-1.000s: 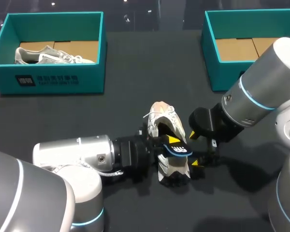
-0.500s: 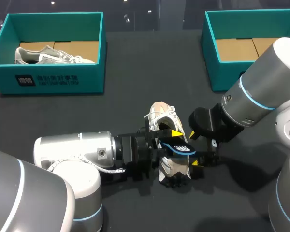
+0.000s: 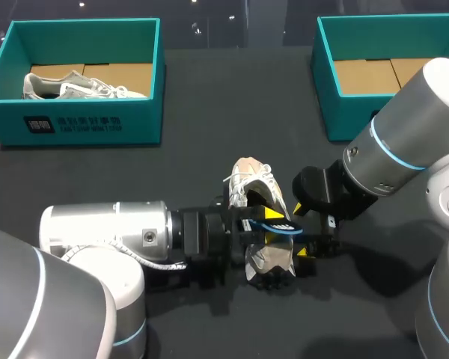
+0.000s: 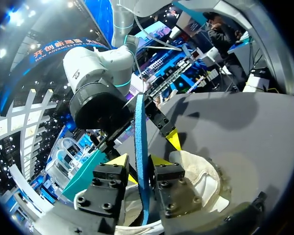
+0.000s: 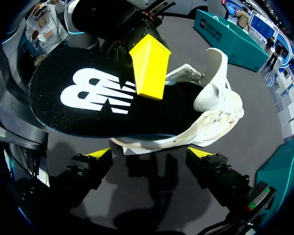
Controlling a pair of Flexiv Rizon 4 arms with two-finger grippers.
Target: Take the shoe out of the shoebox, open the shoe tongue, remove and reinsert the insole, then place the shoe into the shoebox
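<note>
Insole (image 4: 139,127) tipped edge-on in left tool (image 4: 139,161), shoe (image 3: 251,176) unmoved

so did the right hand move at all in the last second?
No. The right hand sits just where it was, beside the shoe, same gap to the right shoebox.

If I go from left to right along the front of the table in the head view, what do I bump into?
left arm → shoe, with the insole held just over it → right gripper → right arm
</note>
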